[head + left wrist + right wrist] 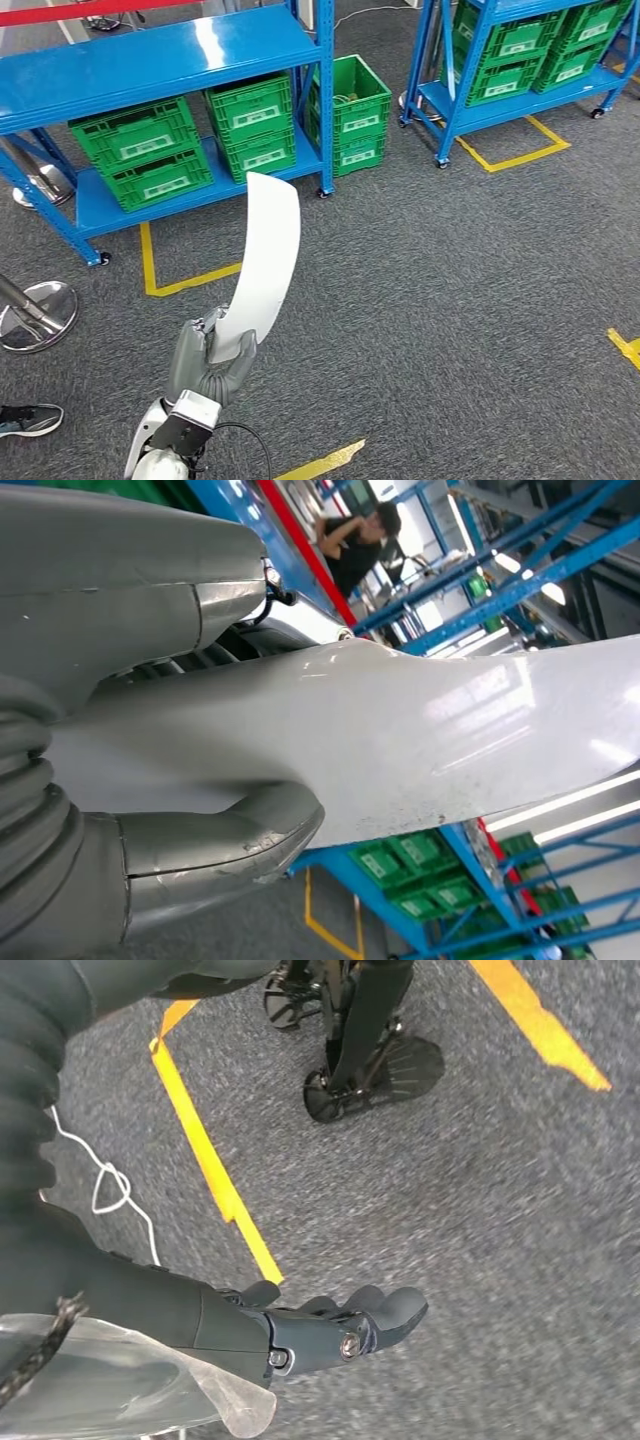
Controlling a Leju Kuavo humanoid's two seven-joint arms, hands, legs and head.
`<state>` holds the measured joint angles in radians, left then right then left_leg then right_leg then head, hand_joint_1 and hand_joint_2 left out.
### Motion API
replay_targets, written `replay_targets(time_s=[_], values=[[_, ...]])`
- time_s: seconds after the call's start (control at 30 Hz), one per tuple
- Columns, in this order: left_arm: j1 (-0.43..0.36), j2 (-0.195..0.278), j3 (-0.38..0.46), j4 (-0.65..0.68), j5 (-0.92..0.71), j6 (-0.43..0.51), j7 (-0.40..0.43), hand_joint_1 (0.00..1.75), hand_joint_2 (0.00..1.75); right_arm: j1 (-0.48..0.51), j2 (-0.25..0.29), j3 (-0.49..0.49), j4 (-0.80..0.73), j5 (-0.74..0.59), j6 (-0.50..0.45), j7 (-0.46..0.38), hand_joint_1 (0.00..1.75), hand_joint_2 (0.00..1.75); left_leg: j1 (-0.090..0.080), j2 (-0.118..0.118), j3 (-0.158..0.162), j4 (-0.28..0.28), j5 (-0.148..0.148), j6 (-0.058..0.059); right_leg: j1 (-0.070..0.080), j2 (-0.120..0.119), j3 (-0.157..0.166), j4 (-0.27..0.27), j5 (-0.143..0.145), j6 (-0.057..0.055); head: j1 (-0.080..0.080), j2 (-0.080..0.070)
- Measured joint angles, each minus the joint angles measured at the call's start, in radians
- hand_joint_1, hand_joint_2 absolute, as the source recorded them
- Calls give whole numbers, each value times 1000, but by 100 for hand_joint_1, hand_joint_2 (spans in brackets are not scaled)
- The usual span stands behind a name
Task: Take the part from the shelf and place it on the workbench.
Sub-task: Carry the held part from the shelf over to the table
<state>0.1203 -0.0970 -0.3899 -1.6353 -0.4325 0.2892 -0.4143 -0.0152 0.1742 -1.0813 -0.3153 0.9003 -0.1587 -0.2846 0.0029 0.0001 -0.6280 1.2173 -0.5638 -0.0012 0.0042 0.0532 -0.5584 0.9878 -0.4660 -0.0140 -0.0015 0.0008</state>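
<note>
My left hand (213,358) grips the lower end of a long curved white part (263,258), which stands upright over the grey carpet at lower centre-left in the head view. Close up in the left wrist view, the white part (392,735) lies between the grey thumb (219,845) and the hand's upper fingers. The blue shelf (151,55) stands behind it at the upper left. My right hand (324,1325) hangs above the carpet with its fingers stretched out and nothing in it.
Green crates (253,125) sit on the blue shelf's lower deck, and another green crate (355,110) stands beside its post. A second blue shelf (528,60) is at the upper right. Yellow floor tape (177,282) marks bays. A chrome stand base (38,312) and a shoe (30,420) lie at the left.
</note>
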Motion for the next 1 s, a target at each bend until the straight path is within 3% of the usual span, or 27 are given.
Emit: replay_targets(time_s=[0.07,0.13,0.17,0.23,0.3,0.37,0.43,0.47,0.5,0.57,0.63,0.73,0.8,0.87,0.93,0.97,1.0], values=[[-1,0,0,2,0,0,0,175,175,-1,-1,-3,6,0,0,1,0,175,0,-40,58,-130,64,12,1,21,-2,3,1,2,1,0],[-2,-1,0,2,0,0,1,175,175,-4,-2,-4,10,1,0,2,0,175,-1,-76,89,-206,82,16,-3,41,-13,7,4,10,2,0],[-2,-1,0,3,0,1,2,175,175,-4,-2,-4,12,1,1,3,0,175,-2,-79,90,-213,79,17,-6,50,-19,8,7,17,2,0],[-1,-2,0,3,-2,1,11,175,175,-2,-2,-5,13,3,3,6,0,175,-3,-62,92,-223,84,21,-10,60,-28,9,9,29,1,0],[0,-4,0,3,-3,0,22,175,175,0,-2,-7,13,4,6,6,0,175,1,-39,96,-235,91,28,-8,25,-54,51,-19,37,5,0],[2,-5,1,5,0,0,26,175,175,-3,-2,-10,13,6,8,2,0,175,2,-11,97,-240,94,33,-8,-26,-115,170,-81,44,9,0],[6,-5,1,9,14,-3,20,175,175,-4,-2,-12,14,7,10,-6,0,175,1,17,96,-240,93,33,-14,-44,-169,281,-119,52,9,0],[7,-5,2,10,25,-5,14,175,175,-3,-2,-13,14,7,11,-11,0,175,1,29,95,-239,92,33,-17,-48,-172,290,-113,55,9,0],[8,-5,2,11,38,-8,9,175,175,-2,-2,-16,13,7,12,-15,0,175,1,39,96,-239,91,31,-20,-53,-153,258,-90,58,9,0],[8,-5,2,11,53,-14,1,175,175,-2,-2,-22,13,6,17,-24,0,175,1,57,99,-237,86,23,-22,-81,-75,121,-33,61,9,0],[8,-5,3,11,57,-17,-1,175,175,-7,-2,-29,13,4,24,-31,0,175,-3,72,101,-232,80,11,-19,-104,-18,24,-9,52,8,0],[8,-6,3,11,56,-7,-19,175,175,-8,-2,-41,12,2,35,-41,0,175,-3,90,103,-229,77,-4,-13,-89,-13,12,-10,29,6,0],[8,-6,3,10,56,2,-29,175,175,-6,-2,-45,10,3,39,-46,0,175,1,79,102,-219,64,-14,-14,-78,-12,9,-7,18,6,0],[10,-5,4,9,57,8,-35,175,175,-6,-2,-48,9,3,43,-52,0,175,4,41,73,-147,17,-19,-15,-66,-11,8,-4,9,4,0],[15,-4,4,8,58,10,-37,175,175,-9,-2,-53,8,1,49,-61,0,175,4,13,9,-9,-48,-18,-11,-47,-12,8,-4,2,2,0],[16,-3,4,9,60,10,-37,175,175,-10,-2,-56,7,-1,53,-66,0,175,4,9,-19,48,-65,-16,-8,-35,-11,8,-4,0,2,0],[17,-3,5,9,63,10,-37,175,175,-9,-2,-59,6,-3,56,-70,0,175,3,7,-33,71,-61,-12,-5,-24,-11,8,-4,-1,2,0]])
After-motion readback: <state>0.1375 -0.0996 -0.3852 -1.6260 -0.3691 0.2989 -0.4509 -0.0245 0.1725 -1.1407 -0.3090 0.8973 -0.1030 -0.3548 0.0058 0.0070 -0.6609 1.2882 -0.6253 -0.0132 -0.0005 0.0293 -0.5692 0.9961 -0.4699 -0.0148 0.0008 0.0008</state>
